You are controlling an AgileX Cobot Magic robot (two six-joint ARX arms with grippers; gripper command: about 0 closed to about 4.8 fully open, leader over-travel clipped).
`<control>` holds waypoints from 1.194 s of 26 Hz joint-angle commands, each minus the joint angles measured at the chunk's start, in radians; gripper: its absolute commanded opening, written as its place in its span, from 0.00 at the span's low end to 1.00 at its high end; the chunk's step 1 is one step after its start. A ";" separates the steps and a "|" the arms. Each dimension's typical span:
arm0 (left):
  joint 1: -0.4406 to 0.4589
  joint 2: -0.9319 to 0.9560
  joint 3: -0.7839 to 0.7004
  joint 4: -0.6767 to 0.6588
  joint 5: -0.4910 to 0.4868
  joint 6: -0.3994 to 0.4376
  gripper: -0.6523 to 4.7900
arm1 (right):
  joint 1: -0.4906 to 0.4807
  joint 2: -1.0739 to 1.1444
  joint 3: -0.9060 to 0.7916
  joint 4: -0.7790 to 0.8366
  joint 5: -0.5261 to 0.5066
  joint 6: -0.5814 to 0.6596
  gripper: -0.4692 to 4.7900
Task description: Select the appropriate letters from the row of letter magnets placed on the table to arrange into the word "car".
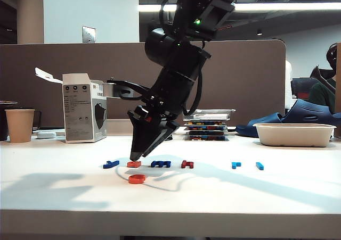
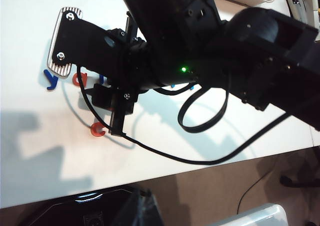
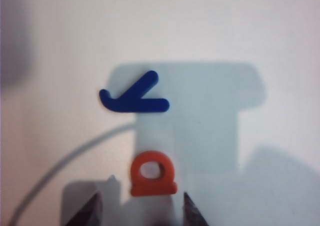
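Observation:
The row of letter magnets lies on the white table [image 1: 298,192]: dark-blue "y" [image 1: 111,164], orange "a" [image 1: 134,164], dark-blue "m" [image 1: 160,164], dark-red "h" [image 1: 187,164] and two light-blue letters [image 1: 236,165]. Which of those is the "r" I cannot tell. The orange-red "c" [image 1: 137,179] lies alone in front of the row. My right gripper [image 1: 136,156] reaches across and points down just over the "a". In the right wrist view it [image 3: 142,213] is open, with the "a" [image 3: 152,175] just beyond its fingertips [image 3: 92,208] and the "y" [image 3: 134,98] further on. The left gripper is out of the exterior view.
A paper cup [image 1: 19,125] and a white carton [image 1: 84,115] stand at the back left. A stack of magnet boxes [image 1: 208,125] sits at the back middle and a white tray [image 1: 294,134] at the back right. The right arm [image 2: 210,50] crosses the left wrist view.

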 commanded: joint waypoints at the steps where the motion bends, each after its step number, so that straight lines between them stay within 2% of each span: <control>1: 0.000 -0.002 0.002 0.007 -0.003 0.001 0.11 | 0.002 0.009 0.034 -0.005 -0.008 -0.003 0.46; 8: 0.000 -0.002 0.002 0.006 -0.003 0.001 0.11 | 0.002 0.022 0.057 -0.008 -0.034 -0.003 0.47; 31: 0.000 -0.002 0.002 0.006 -0.003 0.001 0.11 | 0.003 0.080 0.057 0.000 -0.023 -0.003 0.47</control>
